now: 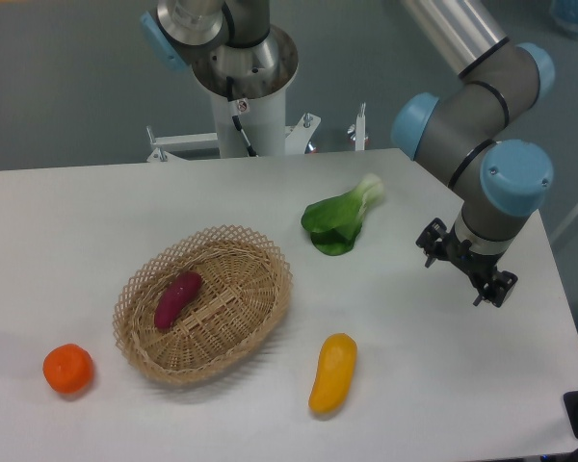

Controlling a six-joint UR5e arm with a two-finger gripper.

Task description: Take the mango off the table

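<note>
Bare bench lies on every side of the mango, open to a gripper from above or from the right. The wicker basket stands near its left; the leafy green sits well beyond it.

White desk, rectangular, rounded corners. Lying directly on it: wicker basket left of centre, tangerine near the front-left, mango at the front, leafy green vegetable toward the back right.
</note>
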